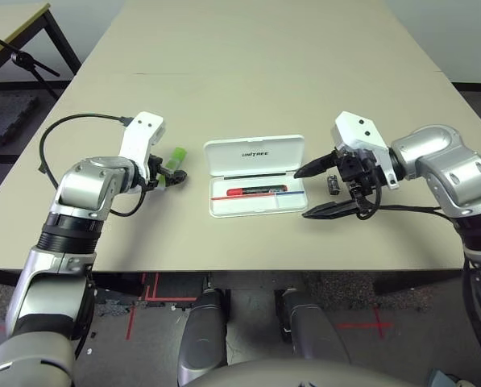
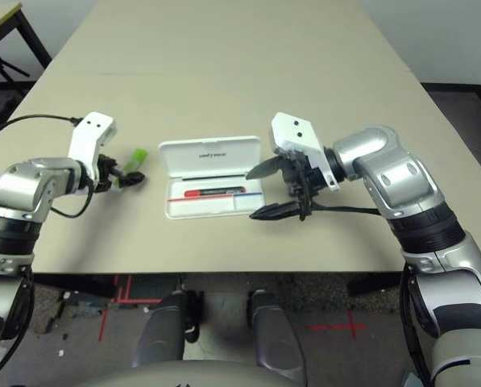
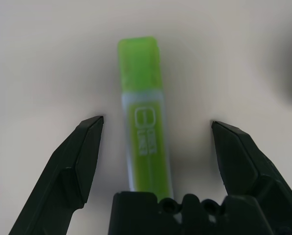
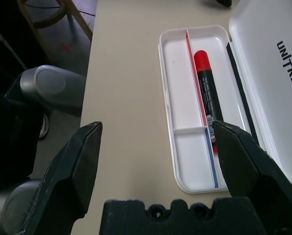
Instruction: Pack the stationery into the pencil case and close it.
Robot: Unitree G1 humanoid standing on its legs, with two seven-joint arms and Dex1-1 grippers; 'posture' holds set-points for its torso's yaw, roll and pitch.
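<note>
The white pencil case [image 1: 255, 151] lies open at mid-table, its lid flat behind the tray [image 1: 256, 212]. A black marker with a red cap and end [image 1: 252, 192] rests in the tray's long compartment. Left of the case a lime-green highlighter [image 3: 143, 132] lies on the table, and my left gripper [image 1: 169, 176] stands open with one finger on either side of it, apart from it. My right gripper [image 1: 301, 193] is open at the case's right end, one finger over the tray's corner, nothing held. A tiny dark piece [image 1: 333, 185] lies on the table just right of the case, beside that gripper.
A black cable [image 1: 55, 133] loops from my left wrist over the table. Beyond the table's left edge stand a black stand [image 1: 18, 58] and another table. The tan tabletop [image 1: 256, 64] stretches far behind the case. The front edge runs close below the tray.
</note>
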